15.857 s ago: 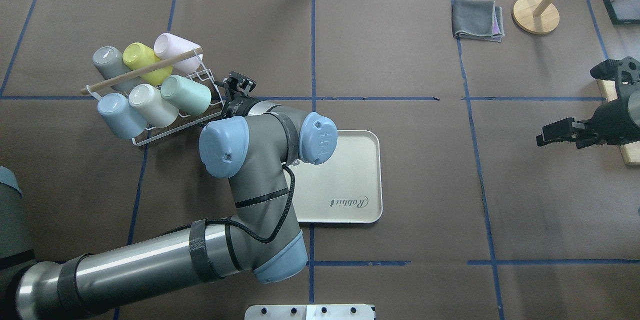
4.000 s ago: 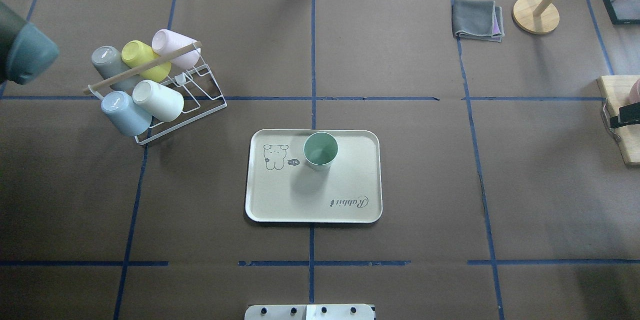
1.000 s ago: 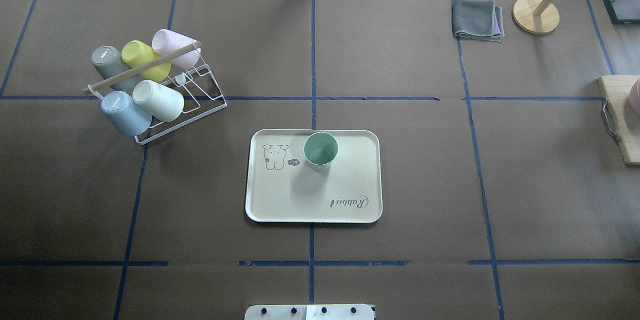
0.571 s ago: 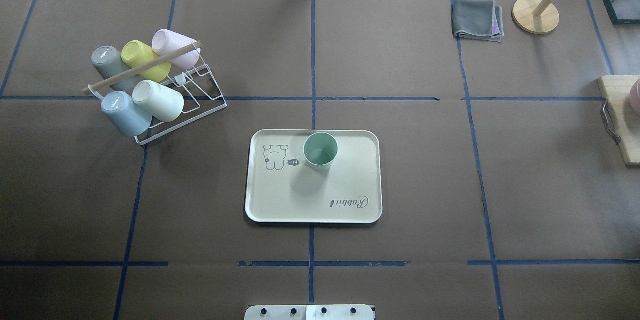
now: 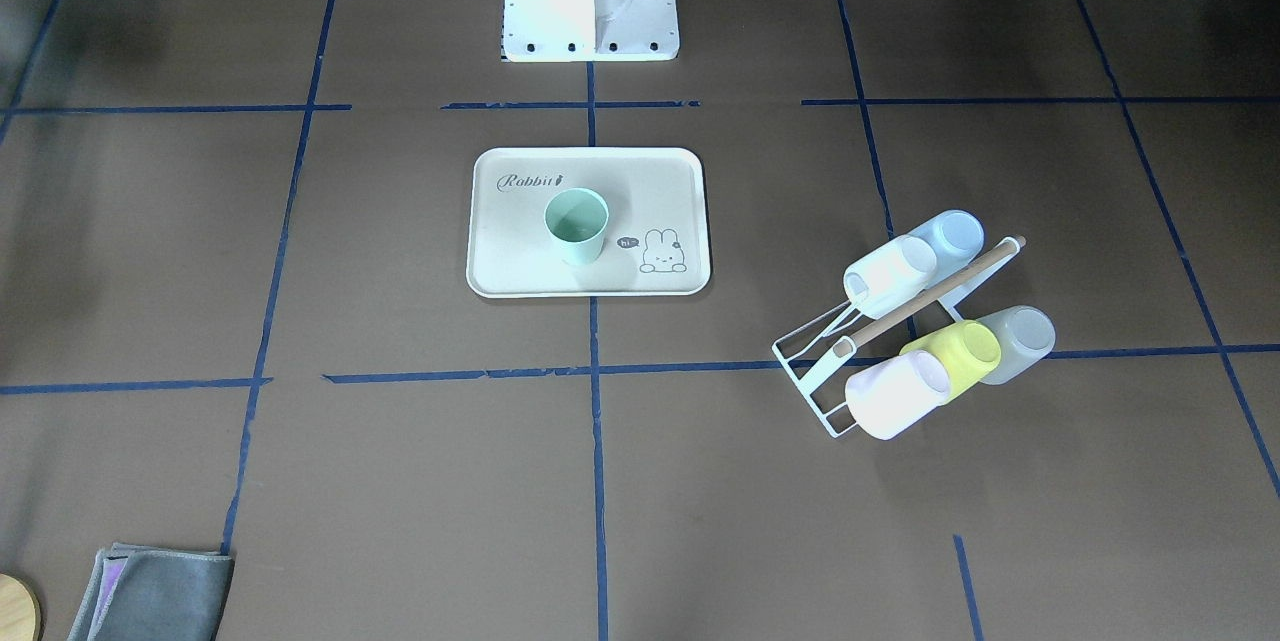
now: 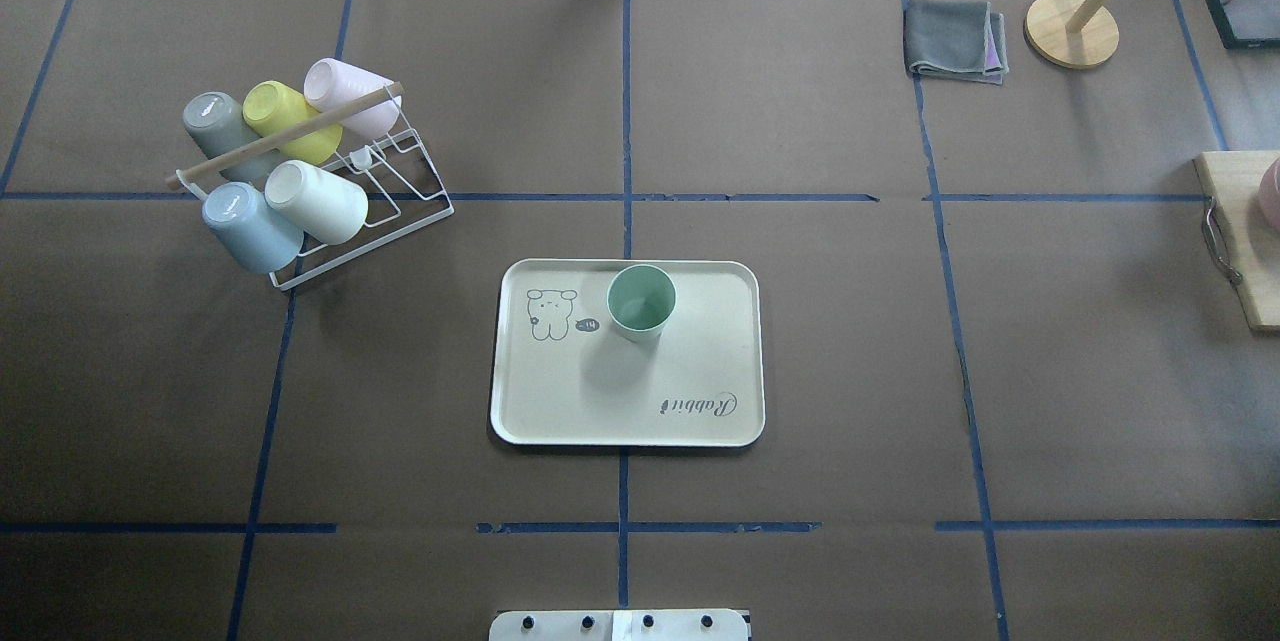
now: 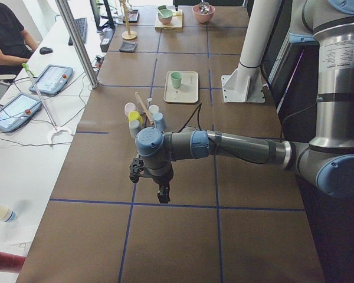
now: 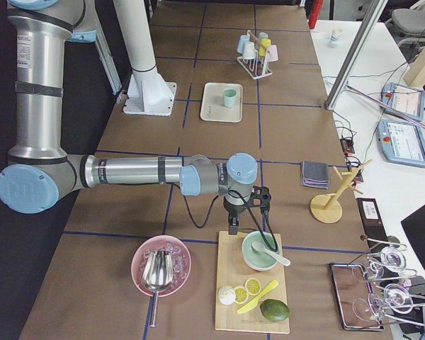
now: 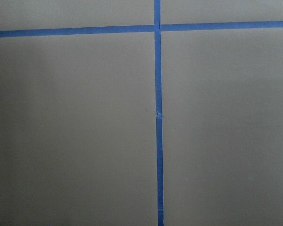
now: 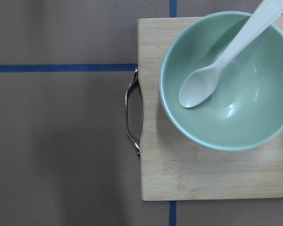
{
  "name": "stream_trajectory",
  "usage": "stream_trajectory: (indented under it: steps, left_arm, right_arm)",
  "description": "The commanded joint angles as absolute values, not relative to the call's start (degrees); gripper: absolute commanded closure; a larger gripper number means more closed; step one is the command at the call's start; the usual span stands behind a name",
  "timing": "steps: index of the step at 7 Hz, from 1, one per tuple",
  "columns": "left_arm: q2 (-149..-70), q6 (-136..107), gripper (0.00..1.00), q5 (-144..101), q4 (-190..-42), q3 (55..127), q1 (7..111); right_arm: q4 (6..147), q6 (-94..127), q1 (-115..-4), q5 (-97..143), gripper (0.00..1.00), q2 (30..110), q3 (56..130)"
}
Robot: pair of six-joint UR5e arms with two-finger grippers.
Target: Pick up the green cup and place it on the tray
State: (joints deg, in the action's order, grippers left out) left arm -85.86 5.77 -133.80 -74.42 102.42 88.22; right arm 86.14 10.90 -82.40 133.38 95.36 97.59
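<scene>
**Fingers wide open on both arms; green cup [image 6: 641, 301] set on the tray [image 6: 620, 406]**

Neither the left gripper [image 7: 163, 194] nor the right gripper [image 8: 232, 228] shows in any view but the side ones, but their jaws stand wide open. The left wrist camera sees only bare table [image 9: 75, 117]; the right one sees a wooden board [image 10: 179, 174] and a green bowl [image 10: 236, 113] with a white spoon.

Some sixteen seconds ago the cup lay in the wire rack [image 6: 358, 159] with the left gripper close beside it. Four seconds ago it already stood upright, mouth up, on the tray beside the rabbit drawing, while the left arm drew off at the far left corner. Over the last second nothing in the overhead view has moved, and both arms are gone from it. Five cups remain on the rack; the place nearest the tray is bare.

By my judgement the placement is done: the cup is settled, untouched and well apart from either gripper, and only the arms' parking is left.
</scene>
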Motion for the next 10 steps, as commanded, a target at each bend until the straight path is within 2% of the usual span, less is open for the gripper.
stream_trajectory:
  steps: [1, 10]
  left_arm:
    - [-86.1, 5.8, 0.0, -133.9, -74.5, 102.2, 88.2]
    - [-85.4, 5.8, 0.0, -133.8, -74.6, 101.1, 88.2]
  right_arm:
    - [86.3, 10.8, -83.6, 134.6, 0.0, 95.2, 97.3]
    - [92.5, 1.7, -85.9, 135.1, 0.0, 93.8, 98.3]
